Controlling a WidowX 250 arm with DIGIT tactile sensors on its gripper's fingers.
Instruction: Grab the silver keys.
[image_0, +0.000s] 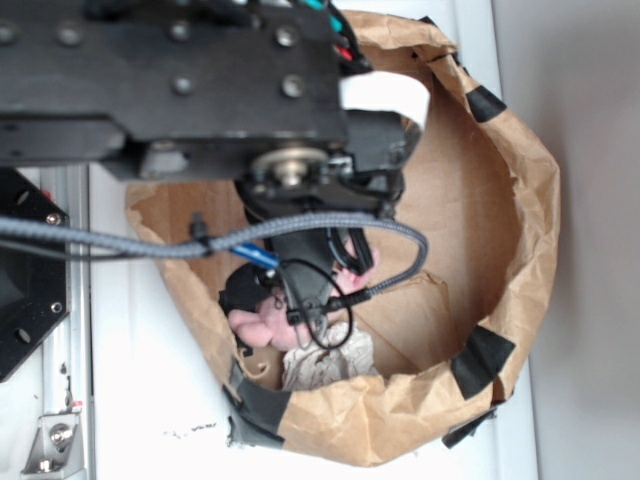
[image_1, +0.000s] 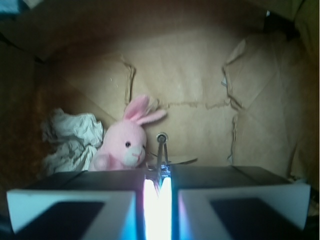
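Note:
In the wrist view my gripper has its two dark fingers drawn close together, with only a narrow bright slit between them. The silver keys are pinched in that slit; one key with a round head sticks out ahead of the fingertips over the brown paper floor. In the exterior view the black arm reaches down into the paper bag, and cables hide the gripper and the keys there.
A pink plush bunny sits just left of the keys, with a crumpled whitish paper ball beside it. Both also lie in the bag under the arm: the bunny and the paper ball. The brown bag's walls rise all around.

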